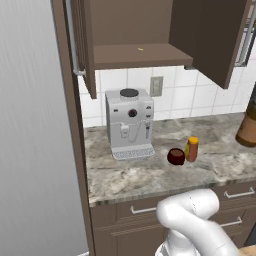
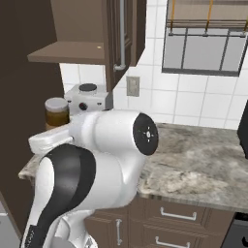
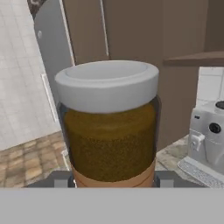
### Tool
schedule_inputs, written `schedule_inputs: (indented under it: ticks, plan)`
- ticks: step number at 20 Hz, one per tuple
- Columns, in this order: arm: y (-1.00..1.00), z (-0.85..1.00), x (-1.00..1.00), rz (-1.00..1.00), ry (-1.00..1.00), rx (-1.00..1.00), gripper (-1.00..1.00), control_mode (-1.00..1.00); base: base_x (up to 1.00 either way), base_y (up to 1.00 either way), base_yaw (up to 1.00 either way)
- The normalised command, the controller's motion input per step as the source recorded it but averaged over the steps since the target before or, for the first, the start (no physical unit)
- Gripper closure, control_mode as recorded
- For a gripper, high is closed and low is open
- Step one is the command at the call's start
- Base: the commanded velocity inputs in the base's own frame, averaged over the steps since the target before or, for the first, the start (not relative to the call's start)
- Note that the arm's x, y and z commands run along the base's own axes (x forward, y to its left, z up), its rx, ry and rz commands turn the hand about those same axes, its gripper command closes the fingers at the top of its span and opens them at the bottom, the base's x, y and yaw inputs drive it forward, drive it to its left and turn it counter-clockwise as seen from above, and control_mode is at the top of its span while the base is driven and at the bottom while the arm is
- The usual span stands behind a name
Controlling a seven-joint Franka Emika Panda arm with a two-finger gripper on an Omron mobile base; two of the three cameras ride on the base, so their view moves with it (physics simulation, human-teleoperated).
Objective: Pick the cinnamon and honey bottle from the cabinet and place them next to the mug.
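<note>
hidden: gripper (image 3: 113, 183) fingertips mostly cut off at bottom of hand view, just grey stubs either side of the jar; in right base view the arm (image 2: 97, 160) blocks the hand and the left part of the counter (image 2: 203, 164)
cinnamon: jar (image 3: 109, 127) upright between the fingers, grey lid up, brown contents, tan label at base; also seen in right base view (image 2: 57, 114) behind the arm, in front of the coffee machine (image 2: 87, 97), off the counter
gripper state: clenched on the cinnamon, one finger each side near its base
honey bottle: upright on counter (image 1: 191, 149), just right of mug, looks touching or nearly, cannot tell which
mug: on counter (image 1: 176, 156), toward the front edge, right of the coffee machine's drip tray
cabinet: doors open (image 1: 140, 45), shelf bare apart from a tiny yellow speck, too small to tell what
cut off: cinnamon jar (image 1: 247, 125) at right edge of left base view, top and side cropped
</note>
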Motion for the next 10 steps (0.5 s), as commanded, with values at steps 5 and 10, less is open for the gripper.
schedule_inputs:
  ticks: [5,10]
  plan:
    - [-0.09,-0.35,0.12,0.18,0.02,0.00,1.00,-1.00,0.00,0.00,0.00]
    - [-0.01,-0.64,0.39,0.03,0.01,0.00,1.00,-1.00,0.00,0.00,0.00]
